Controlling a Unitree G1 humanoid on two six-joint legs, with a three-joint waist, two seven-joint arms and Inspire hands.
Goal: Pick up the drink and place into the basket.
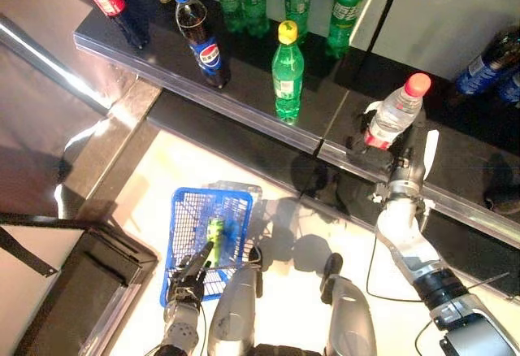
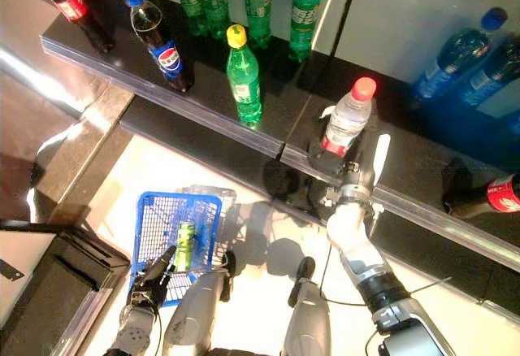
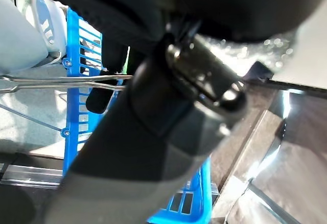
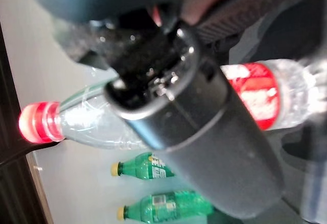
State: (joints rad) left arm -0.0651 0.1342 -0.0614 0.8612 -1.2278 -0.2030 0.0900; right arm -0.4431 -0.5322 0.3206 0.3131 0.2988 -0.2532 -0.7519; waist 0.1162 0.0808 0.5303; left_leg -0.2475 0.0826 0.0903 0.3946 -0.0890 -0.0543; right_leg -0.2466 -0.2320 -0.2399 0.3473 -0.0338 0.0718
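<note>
We had the right hand point(image 2: 357, 179) at the water bottle point(image 2: 347, 119) standing on the dark shelf point(image 2: 203, 88) — whether its fingers had curled round it, we could not tell; the left hand point(image 1: 188, 279) gripped the basket point(image 1: 185, 210) handle; a firm mid-body grasp suited a straight lift.

Between the dark fingers point(image 2: 358, 179) of the right hand point(image 2: 355, 184) stands a clear plastic water bottle point(image 2: 347, 120) with a red cap and a red-and-white label. Beyond those fingers, on the glossy black shelf point(image 2: 203, 104), are a green soda bottle with a yellow cap point(image 2: 244, 75) and a dark cola bottle with a blue cap point(image 2: 158, 41). The left hand's dark fingers point(image 1: 192, 269) lie over the wire handle of a bright blue plastic lattice basket point(image 1: 184, 234), which holds a green can point(image 1: 214, 237).
</note>
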